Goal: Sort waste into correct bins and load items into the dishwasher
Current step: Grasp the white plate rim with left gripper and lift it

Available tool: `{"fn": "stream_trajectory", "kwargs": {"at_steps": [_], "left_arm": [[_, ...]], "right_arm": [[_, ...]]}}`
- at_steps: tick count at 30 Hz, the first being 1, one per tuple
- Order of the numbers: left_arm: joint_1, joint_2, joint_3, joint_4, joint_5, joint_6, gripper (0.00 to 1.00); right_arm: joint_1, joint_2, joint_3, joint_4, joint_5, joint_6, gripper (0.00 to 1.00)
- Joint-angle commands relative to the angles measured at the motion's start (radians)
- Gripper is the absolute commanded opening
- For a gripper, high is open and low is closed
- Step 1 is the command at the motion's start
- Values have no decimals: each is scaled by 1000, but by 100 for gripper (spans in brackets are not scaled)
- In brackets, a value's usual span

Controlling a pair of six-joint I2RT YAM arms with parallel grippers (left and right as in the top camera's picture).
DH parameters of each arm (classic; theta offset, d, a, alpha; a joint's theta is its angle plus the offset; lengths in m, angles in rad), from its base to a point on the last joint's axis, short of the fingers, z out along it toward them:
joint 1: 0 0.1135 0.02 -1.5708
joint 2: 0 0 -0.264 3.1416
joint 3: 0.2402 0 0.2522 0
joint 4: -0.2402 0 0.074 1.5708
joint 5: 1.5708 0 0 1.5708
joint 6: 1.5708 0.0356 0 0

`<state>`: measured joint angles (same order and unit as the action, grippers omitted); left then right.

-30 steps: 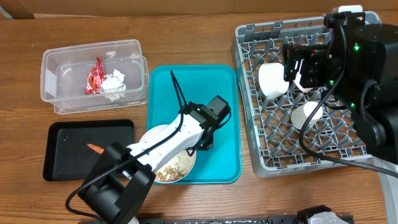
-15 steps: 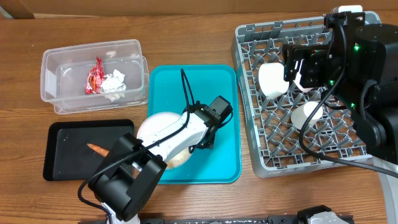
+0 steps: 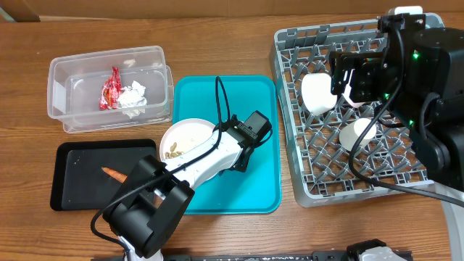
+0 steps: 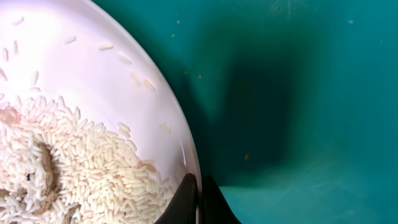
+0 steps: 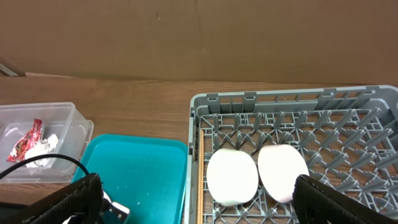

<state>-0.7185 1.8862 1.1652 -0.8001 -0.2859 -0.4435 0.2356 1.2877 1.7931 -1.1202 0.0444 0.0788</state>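
White plate (image 3: 185,138): lies on the teal tray (image 3: 254,109), at its left edge; not in the rack, probably because it is not yet emptied.
Plate contents: loose rice (image 4: 74,162) heaped against the inner wall, with brownish scraps (image 3: 174,153) at the near side.
Left gripper (image 4: 199,196): pinched shut on the plate's rim, one finger inside and one outside; an edge hold, suited by my reading to lifting or tilting the plate so that the food slides off.
Black tray (image 3: 80,156): left of the teal tray; holds one carrot stick (image 3: 111,172), which marks it as the likely place for food waste.
Clear tub (image 3: 109,52): behind the black tray; holds the red wrapper (image 3: 112,88) and the crumpled napkin (image 3: 133,96), the dry rubbish kept apart from food.
Grey dish rack (image 3: 319,167): right of the teal tray; white vessels (image 5: 232,176) lie side by side among the pegs.
Right gripper (image 5: 196,193): jaws wide apart, holding nothing, poised above the rack.
Stage, as judged: wrapper, napkin and carrot are sorted; the plate's food is the remaining waste.
Risk: a thin rim grip on a loaded plate may slip or spill rice onto the teal tray.
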Motion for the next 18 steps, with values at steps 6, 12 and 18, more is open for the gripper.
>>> {"fn": "stream_trajectory", "kwargs": {"at_steps": [6,12,18], "left_arm": [[-53,16,26,-54,-18,-16,4],[-125,16,42,-130,-89,-118,4],[-163,16,42,-228,-157,-252,4]], "right_arm": [[-4,0,0,3,5,4,100],[-4,0,0,3,5,4,100],[-4,0,0,3,5,4,100]]}}
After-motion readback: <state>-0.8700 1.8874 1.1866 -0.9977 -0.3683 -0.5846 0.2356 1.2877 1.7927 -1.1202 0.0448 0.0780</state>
